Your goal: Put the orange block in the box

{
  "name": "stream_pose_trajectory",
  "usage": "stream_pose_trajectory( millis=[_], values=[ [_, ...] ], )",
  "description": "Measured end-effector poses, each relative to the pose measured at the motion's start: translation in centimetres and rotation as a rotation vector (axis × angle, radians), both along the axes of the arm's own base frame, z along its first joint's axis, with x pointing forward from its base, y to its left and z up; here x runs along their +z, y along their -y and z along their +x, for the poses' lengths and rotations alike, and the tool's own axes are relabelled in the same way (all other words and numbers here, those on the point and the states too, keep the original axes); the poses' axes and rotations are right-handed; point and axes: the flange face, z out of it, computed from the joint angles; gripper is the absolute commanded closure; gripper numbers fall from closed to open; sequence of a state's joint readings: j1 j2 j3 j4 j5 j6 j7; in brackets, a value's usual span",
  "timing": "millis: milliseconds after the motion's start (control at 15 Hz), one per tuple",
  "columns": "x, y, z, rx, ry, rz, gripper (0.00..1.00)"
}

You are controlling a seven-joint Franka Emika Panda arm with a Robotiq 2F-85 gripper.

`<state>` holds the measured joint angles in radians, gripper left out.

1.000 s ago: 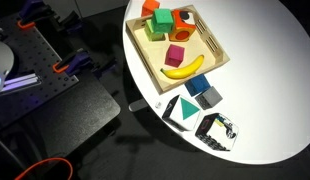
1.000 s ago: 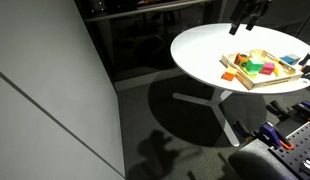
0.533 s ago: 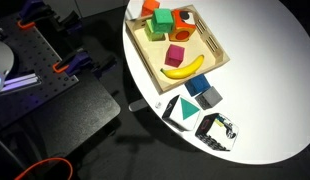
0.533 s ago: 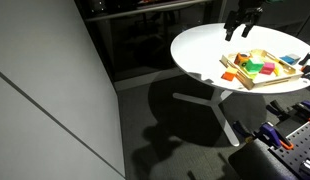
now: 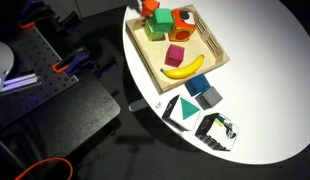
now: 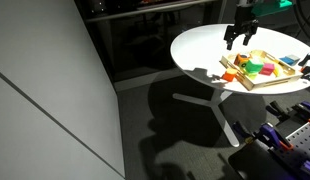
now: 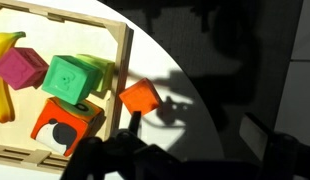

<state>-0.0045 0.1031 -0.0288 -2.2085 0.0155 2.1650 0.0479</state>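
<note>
The orange block (image 7: 141, 97) lies on the white table just outside the rim of the box (image 7: 123, 50), a light-wood tray. In an exterior view the block (image 5: 152, 6) sits at the top edge, beside the box's far corner (image 5: 145, 55). The box holds a magenta cube (image 7: 20, 68), a green cube (image 7: 73, 80), an orange cube with a dark printed patch and a banana (image 5: 183, 68). My gripper (image 7: 185, 162) is open and empty above the table next to the block, its dark fingers along the bottom of the wrist view. It also shows in an exterior view (image 6: 240, 36), above the box (image 6: 245, 80).
A blue block, a grey block and two black-and-white cards (image 5: 217, 130) lie on the round white table (image 5: 265, 90) beyond the box's near corner. The table edge (image 7: 200, 110) curves close past the orange block. A dark bench with orange clamps (image 5: 65, 68) stands beside the table.
My gripper has come down and moved toward the box's far corner. Its shadow now falls at the top edge of the exterior view near the orange block. The blocks have not moved.
</note>
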Motion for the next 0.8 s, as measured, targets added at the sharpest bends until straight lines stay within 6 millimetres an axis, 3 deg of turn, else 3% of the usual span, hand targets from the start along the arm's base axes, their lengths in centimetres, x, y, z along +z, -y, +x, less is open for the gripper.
stream_pose_trajectory(
  millis=[400,800],
  values=[
    [-3.7,1.0,0.6,0.036,-0.065,-0.024,0.00],
    [-4.0,1.0,0.6,0.226,-0.070,0.008,0.00]
  ],
)
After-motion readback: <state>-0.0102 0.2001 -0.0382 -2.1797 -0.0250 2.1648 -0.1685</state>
